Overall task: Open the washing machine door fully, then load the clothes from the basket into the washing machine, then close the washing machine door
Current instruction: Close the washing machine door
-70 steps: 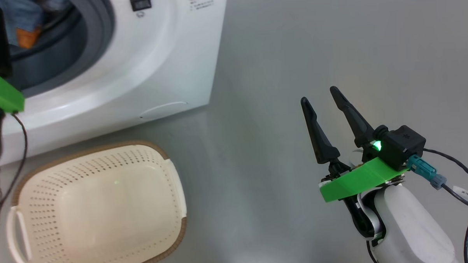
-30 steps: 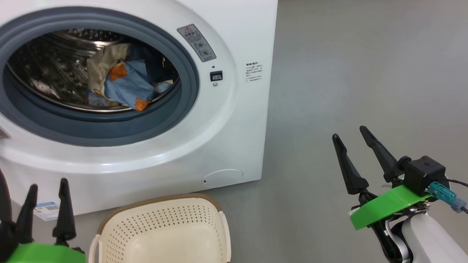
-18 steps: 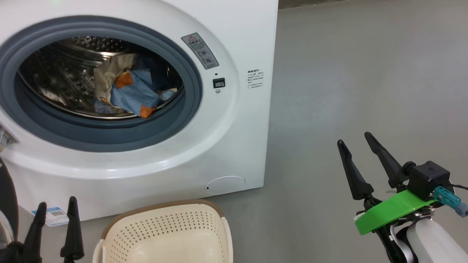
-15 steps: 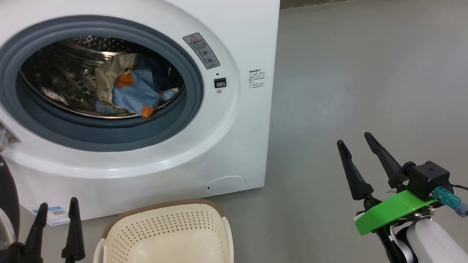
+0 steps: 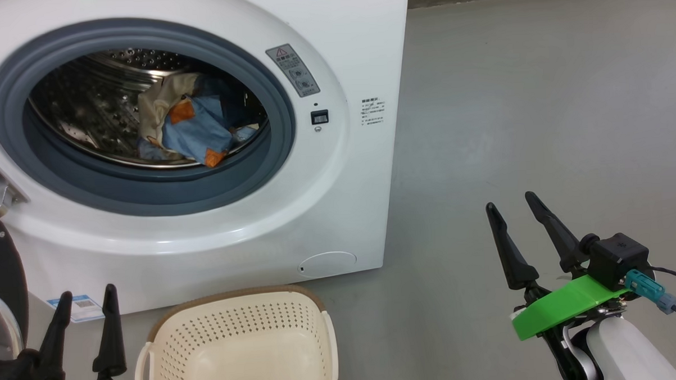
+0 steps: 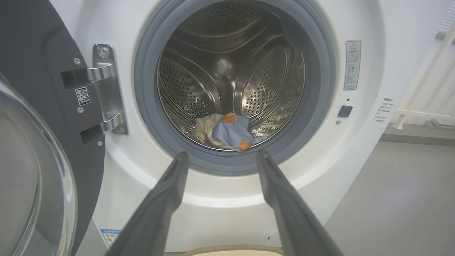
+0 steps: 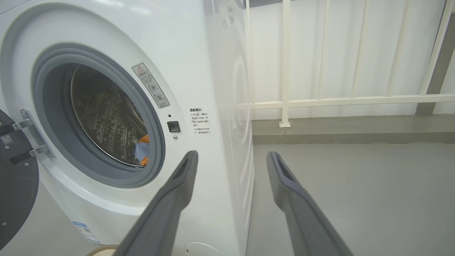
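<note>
The washing machine (image 5: 316,202) stood open-mouthed, the washing machine door (image 6: 42,117) swung out from the hinge on the machine's left side. The clothes (image 5: 187,128) lay in the machine's drum and the basket (image 5: 236,323) at the machine's foot showed no load, so closing the door appeared the step due. The left gripper (image 5: 88,291), fingers parted and empty, hung before the machine's lower left with the door just to its left, plainly the nearer; the right gripper (image 5: 510,201), likewise parted and empty, sat beyond the machine's right corner.
</note>
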Motion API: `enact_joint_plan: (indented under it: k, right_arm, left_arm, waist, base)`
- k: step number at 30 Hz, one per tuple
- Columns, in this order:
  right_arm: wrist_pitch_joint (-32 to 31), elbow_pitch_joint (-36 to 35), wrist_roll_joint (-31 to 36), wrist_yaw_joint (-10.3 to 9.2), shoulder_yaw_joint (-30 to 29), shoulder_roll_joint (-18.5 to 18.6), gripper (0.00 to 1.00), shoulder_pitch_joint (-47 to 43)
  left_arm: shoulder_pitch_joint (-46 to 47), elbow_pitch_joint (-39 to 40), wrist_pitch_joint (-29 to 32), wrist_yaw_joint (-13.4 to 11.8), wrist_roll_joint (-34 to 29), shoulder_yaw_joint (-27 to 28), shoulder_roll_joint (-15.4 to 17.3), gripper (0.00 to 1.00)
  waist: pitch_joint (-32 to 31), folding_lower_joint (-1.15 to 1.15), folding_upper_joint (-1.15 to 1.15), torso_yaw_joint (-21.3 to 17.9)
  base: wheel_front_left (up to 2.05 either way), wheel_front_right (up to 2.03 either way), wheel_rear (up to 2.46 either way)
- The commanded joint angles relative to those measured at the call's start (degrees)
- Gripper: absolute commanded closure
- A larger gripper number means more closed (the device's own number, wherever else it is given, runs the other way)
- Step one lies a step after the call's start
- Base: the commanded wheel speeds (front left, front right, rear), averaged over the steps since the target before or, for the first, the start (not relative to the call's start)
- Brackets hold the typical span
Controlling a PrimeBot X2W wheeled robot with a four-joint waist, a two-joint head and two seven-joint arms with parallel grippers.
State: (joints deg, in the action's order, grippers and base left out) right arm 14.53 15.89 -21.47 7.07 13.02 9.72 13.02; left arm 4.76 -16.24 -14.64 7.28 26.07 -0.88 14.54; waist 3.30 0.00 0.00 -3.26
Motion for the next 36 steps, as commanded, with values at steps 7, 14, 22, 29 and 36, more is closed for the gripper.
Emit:
enact_joint_plan:
  k: [7, 14, 22, 29, 36]
  right_arm:
    - [0.5, -1.5, -0.2, 0.42, 1.0, 0.4, 0.0, 0.4]
    - [0.5, -1.4, -0.2, 0.42, 0.8, 0.4, 0.0, 0.5]
    - [0.5, -1.2, -0.3, 0.42, 0.8, 0.3, 0.0, 0.6]
    - [0.5, -1.0, -0.3, 0.42, 0.7, 0.4, 0.0, 0.7]
    - [0.5, -0.9, -0.4, 0.42, 0.8, 0.3, 0.0, 0.7]
  left_arm:
    - [1.5, 1.7, -0.4, 0.1, -0.5, 2.7, 1.0, 0.0]
    - [1.7, 1.6, -0.4, 0.1, 0.1, 2.8, 0.8, 0.0]
    - [1.5, 2.3, -0.4, 0.2, 0.0, 3.0, 0.8, 0.0]
    - [1.6, 2.2, -0.4, 0.2, 0.2, 3.2, 0.4, 0.0]
    - [1.6, 1.7, -0.4, 0.2, -0.2, 3.2, 0.4, 0.0]
  waist:
    - [0.1, 0.0, 0.0, -0.1]
    - [0.2, 0.0, 0.0, -0.2]
    - [0.0, 0.0, 0.0, -0.4]
    - [0.0, 0.0, 0.0, -0.4]
    - [-0.3, 0.0, 0.0, -0.5]
  base:
    - [0.0, 0.0, 0.0]
    - [-0.23, 0.22, 0.01]
    - [-1.35, 1.32, 0.03]
    - [-1.89, 1.82, 0.06]
    - [-0.97, 0.97, 0.0]
